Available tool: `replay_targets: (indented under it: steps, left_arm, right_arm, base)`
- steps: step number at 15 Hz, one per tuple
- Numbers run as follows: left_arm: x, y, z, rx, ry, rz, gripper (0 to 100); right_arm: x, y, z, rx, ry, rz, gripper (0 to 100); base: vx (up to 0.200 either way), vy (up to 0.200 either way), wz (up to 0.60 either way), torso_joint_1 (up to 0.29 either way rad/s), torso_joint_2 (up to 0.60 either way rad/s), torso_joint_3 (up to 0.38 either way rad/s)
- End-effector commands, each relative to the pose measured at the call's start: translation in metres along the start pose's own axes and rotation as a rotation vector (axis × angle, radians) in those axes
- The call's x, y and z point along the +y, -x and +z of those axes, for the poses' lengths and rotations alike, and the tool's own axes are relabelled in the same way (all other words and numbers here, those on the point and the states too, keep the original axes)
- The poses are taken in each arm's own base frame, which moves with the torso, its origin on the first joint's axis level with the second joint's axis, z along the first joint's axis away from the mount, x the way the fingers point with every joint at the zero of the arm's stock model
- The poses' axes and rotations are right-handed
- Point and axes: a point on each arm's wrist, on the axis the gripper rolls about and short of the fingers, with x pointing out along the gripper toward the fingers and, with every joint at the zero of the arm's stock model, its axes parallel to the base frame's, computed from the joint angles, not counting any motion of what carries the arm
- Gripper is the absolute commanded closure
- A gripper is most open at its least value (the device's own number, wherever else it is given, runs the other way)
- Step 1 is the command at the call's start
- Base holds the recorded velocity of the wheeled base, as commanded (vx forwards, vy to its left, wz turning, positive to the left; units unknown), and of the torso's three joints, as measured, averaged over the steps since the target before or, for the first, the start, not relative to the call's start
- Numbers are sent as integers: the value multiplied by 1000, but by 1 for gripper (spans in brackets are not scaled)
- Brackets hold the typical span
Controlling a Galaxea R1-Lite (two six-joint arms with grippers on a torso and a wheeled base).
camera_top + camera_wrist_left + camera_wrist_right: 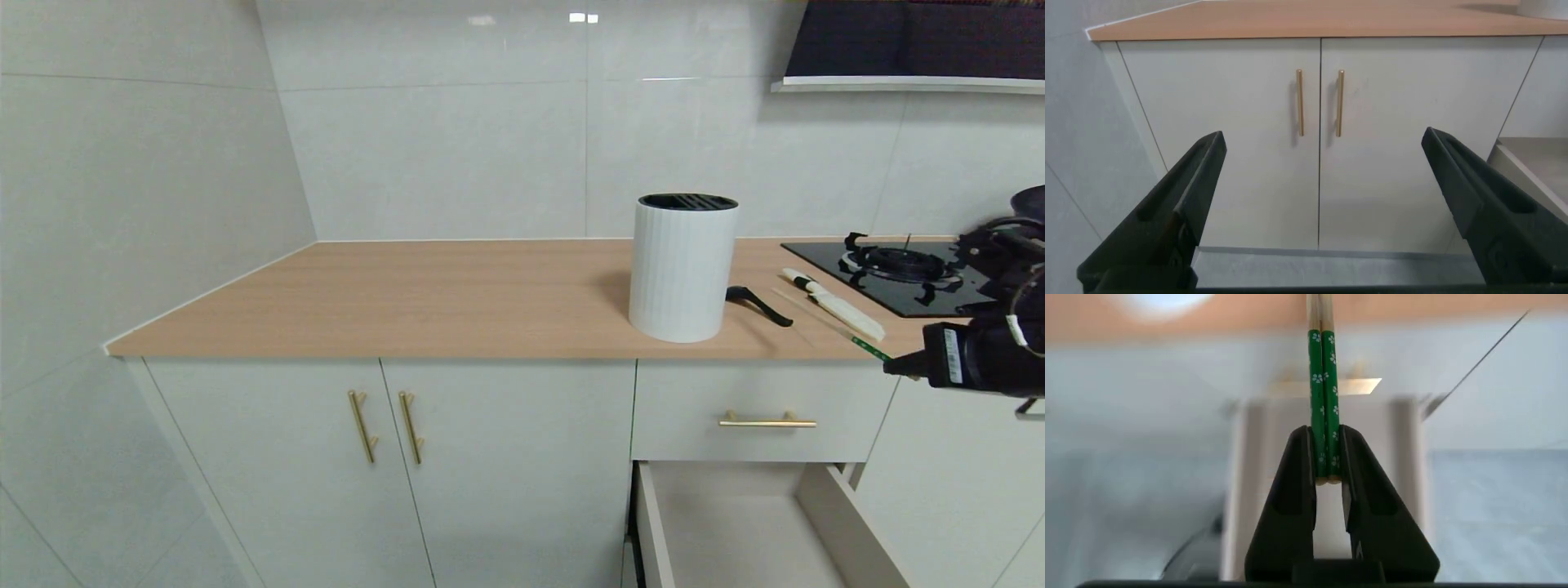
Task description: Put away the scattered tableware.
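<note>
The right hand [1327,439] pinches the pair of green-ended wooden chopsticks [1321,367] only by their very ends, so they could pivot or slip free on the way to the open drawer below the wooden tabletop [457,294]. The right wrist view shows that thin grip; the head view shows the drawer pulled out. The left hand [1323,140] hangs wide open
</note>
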Motion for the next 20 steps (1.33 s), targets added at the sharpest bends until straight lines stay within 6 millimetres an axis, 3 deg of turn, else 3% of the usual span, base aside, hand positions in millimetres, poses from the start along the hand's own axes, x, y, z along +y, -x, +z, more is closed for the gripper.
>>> replay_targets:
  steps: [1, 4, 10, 20]
  left_arm:
    - [0, 0, 0, 0, 1, 1, 0]
    - [0, 0, 0, 0, -1, 1, 0]
    - [0, 0, 0, 0, -1, 1, 0]
    - [0, 0, 0, 0, 1, 1, 0]
  right_arm:
    - [-2, 38, -28, -46, 13, 20, 100]
    - [-2, 44, -44, -29, 75, 31, 100]
    - [17, 34, -67, 65, 194, 137, 100]
    - [34, 7, -90, 228, 283, 197, 100]
  base:
    - [0, 0, 0, 0, 0, 0]
    - [0, 0, 0, 0, 0, 0]
    - [0, 0, 0, -10, 25, 16]
    - [0, 0, 0, -156, 426, 268]
